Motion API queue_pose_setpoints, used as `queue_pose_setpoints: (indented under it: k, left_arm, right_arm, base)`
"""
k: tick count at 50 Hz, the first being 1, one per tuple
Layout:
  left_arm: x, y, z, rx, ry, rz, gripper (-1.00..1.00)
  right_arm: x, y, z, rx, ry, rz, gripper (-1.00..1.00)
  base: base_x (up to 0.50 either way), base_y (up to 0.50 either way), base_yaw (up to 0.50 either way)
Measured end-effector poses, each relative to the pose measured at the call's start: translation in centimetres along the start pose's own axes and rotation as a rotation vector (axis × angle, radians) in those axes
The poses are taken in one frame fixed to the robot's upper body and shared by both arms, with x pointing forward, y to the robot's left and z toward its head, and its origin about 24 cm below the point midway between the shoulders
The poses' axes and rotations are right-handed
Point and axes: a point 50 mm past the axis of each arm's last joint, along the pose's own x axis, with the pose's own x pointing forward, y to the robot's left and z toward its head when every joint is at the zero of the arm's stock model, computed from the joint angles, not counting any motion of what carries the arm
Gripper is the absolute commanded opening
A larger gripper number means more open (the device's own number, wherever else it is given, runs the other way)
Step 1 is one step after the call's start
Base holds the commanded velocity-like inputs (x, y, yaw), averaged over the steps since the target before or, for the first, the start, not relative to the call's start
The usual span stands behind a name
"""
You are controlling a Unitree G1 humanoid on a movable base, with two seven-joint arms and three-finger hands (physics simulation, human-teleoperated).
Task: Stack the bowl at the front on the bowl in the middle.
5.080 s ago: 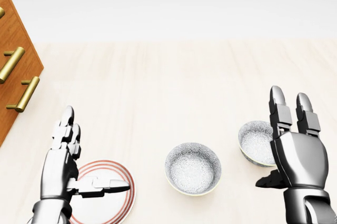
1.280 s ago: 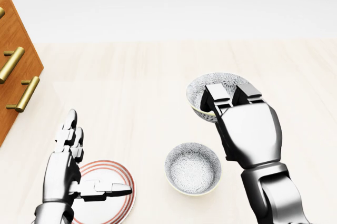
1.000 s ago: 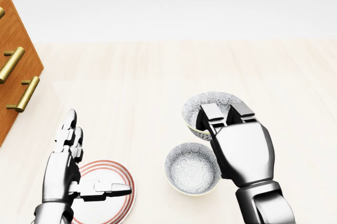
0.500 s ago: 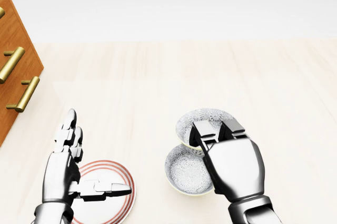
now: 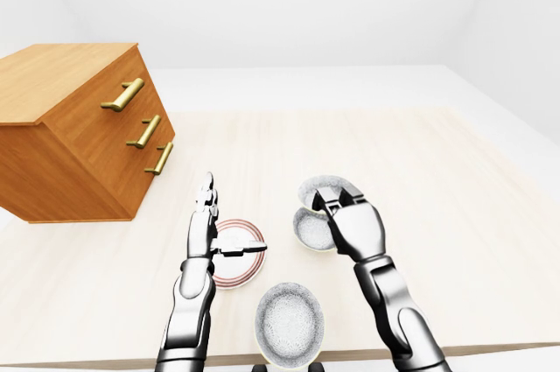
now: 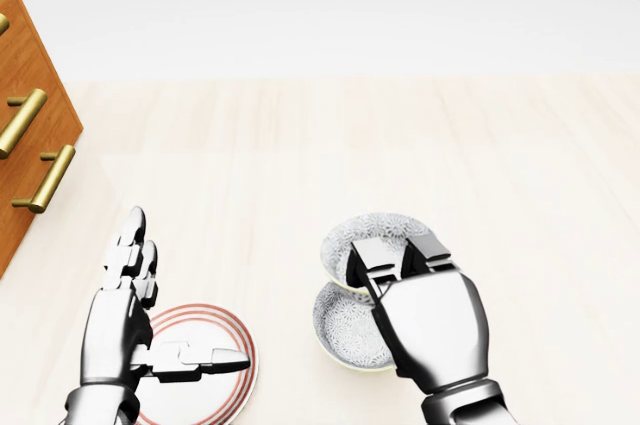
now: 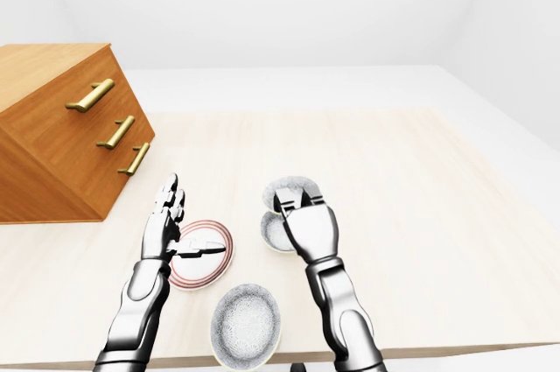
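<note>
Our R hand point(image 6: 425, 320) is clamped on the held bowl point(image 6: 372, 233) — fingers point(image 6: 365, 260) hooked over its near rim and down inside. The thumb is hidden under the palm, so we can't see it. That bowl seems lifted clear of the table point(image 6: 300, 145). In the head view it overlaps the upper edge of the middle bowl point(image 6: 343, 330), sitting a bit toward the top of the view, not centred. We can't tell if the two touch. Our L hand point(image 6: 125, 320) is spread w/ fingers straight, holding nothing, over the red-ringed plate point(image 6: 232, 390). A third bowl point(image 5: 289, 324) lies at the bottom of the left-eye view, well apart; the wooden chest point(image 5: 79, 136) is off to the left.

Handling, as we judge it: looks like glazed ceramic — stiff, prob. slick, light enough for one hand, but brittle, so a rim-on-rim knock could chip it. A one-side rim pinch lets it tip. We'd level it, centre it over the middle bowl, lower slowly, then let go.
</note>
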Motion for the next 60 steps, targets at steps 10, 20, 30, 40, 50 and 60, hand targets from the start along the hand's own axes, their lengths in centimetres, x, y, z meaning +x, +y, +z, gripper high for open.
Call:
queue_pose_setpoints:
  k: [10,20,30,40,50,60]
  left_arm:
    - [0.0,0.0,-0.1,0.000,0.001,-0.001,1.00]
    - [0.0,0.0,-0.1,0.000,0.001,0.000,1.00]
    - [0.0,0.0,-0.2,0.000,0.001,0.000,1.00]
    - [0.0,0.0,-0.1,0.000,0.000,0.001,1.00]
    - [0.1,0.0,0.0,0.000,-0.001,0.002,1.00]
    - [0.0,0.0,0.0,0.001,-0.002,0.002,1.00]
  right_arm:
    - [-0.4,0.4,-0.3,0.006,0.012,0.012,-1.00]
    - [-0.7,0.4,-0.9,0.011,0.035,0.009,-1.00]
    - [-0.8,-0.1,-1.0,0.017,0.043,-0.003,-1.00]
    - [-1.0,-0.5,-0.7,0.019,0.034,-0.007,-1.00]
    - [-1.3,-0.6,-0.4,0.032,0.030,-0.003,-1.00]
    - [-1.8,-0.3,0.0,0.048,0.024,0.018,-1.00]
  base:
    - [0.00,0.00,0.00]
    - [0.00,0.00,0.00]
    - [0.00,0.00,0.00]
    - [0.00,0.00,0.00]
    - [0.00,0.00,0.00]
    - [0.00,0.00,0.00]
